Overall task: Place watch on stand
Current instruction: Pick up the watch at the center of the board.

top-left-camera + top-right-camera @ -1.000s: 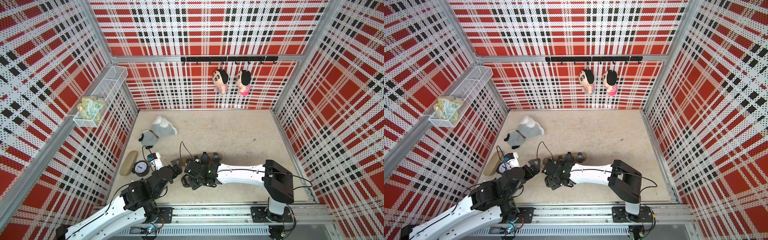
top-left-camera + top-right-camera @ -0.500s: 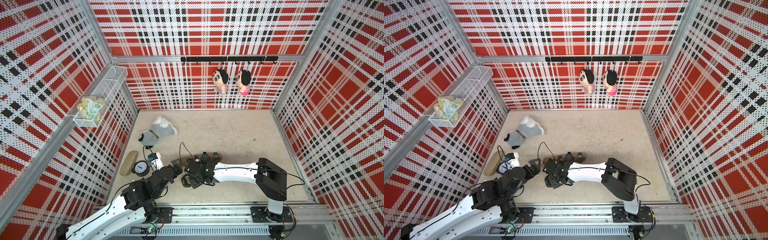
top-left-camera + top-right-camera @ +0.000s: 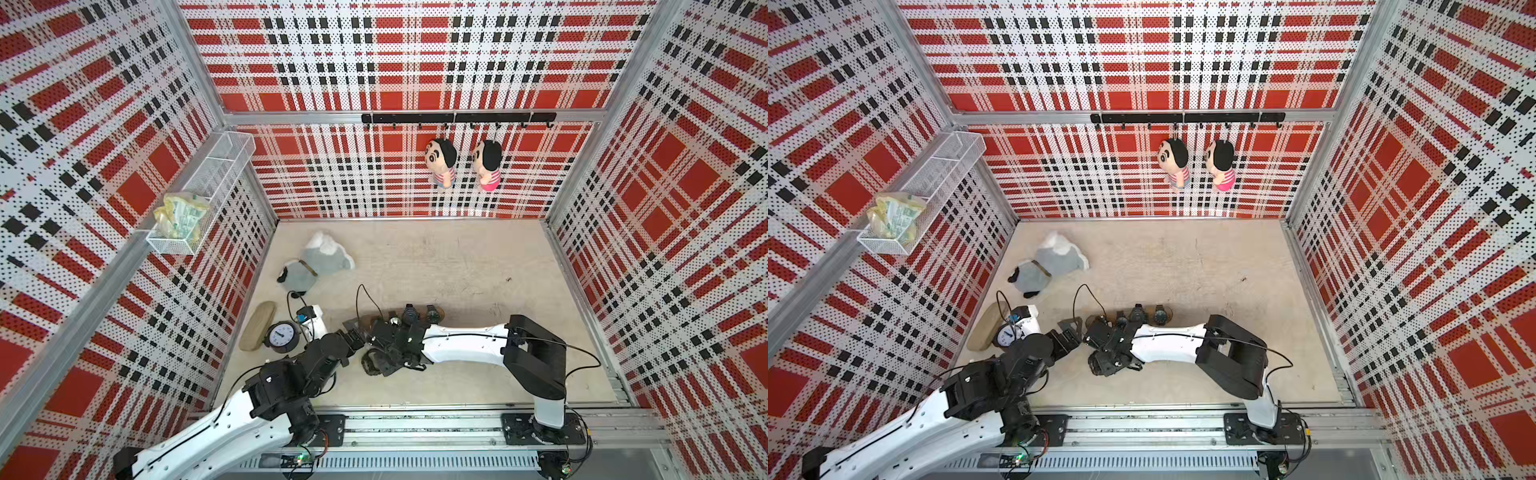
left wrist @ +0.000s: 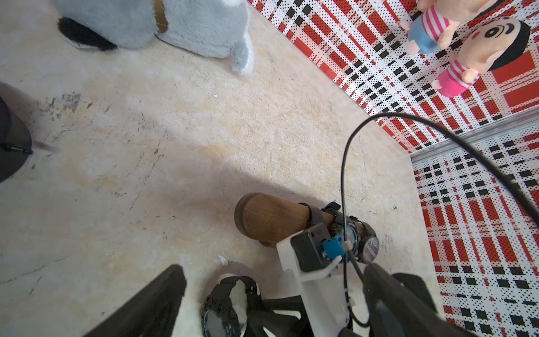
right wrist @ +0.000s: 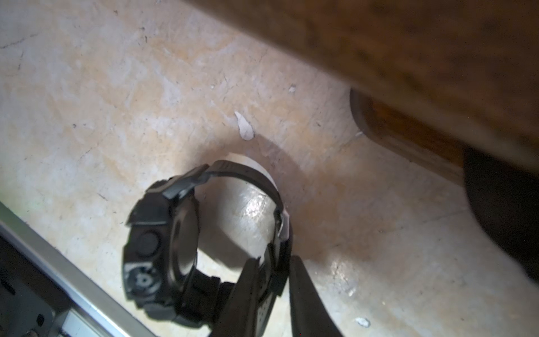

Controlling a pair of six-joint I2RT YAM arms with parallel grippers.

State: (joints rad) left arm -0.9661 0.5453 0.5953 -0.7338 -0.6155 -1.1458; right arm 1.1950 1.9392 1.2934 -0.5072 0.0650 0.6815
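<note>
With the right gripper (image 5: pixel 274 264) pinched on the watch (image 5: pixel 163 233) by its strap, lift, keep the loop open, and thread it over the stand (image 5: pixel 408 49) end just beyond the fingertips.

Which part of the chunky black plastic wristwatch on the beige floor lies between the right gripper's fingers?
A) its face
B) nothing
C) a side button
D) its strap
D: in the right wrist view the strap of the chunky black plastic wristwatch passes between the fingers of the right gripper; its face sits clear of them.
</note>
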